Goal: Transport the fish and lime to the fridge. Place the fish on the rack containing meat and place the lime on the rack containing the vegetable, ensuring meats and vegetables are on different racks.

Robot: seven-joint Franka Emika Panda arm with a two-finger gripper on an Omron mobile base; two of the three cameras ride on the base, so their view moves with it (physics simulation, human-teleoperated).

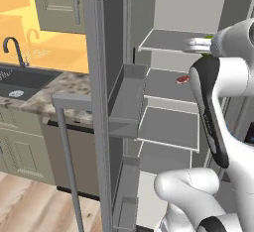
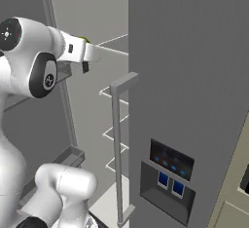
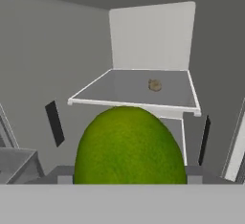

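Lime (image 3: 129, 144), clamped in the gripper (image 3: 129, 180) at frame bottom, could roll off the rack containing the vegetable (image 3: 124, 91) if dropped short.

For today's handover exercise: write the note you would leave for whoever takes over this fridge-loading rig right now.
Claw: shut on the lime, held up in front of the open fridge, level with the top shelves.
Vegetable: brownish lump on the topmost rack, straight ahead in the hand view.
Meat: red piece on the rack below.
Done: lime picked up and brought to the fridge.
Left: reach in and set the lime on the topmost rack beside the vegetable, then let go and pull out. The fish still has to go on the meat's rack.
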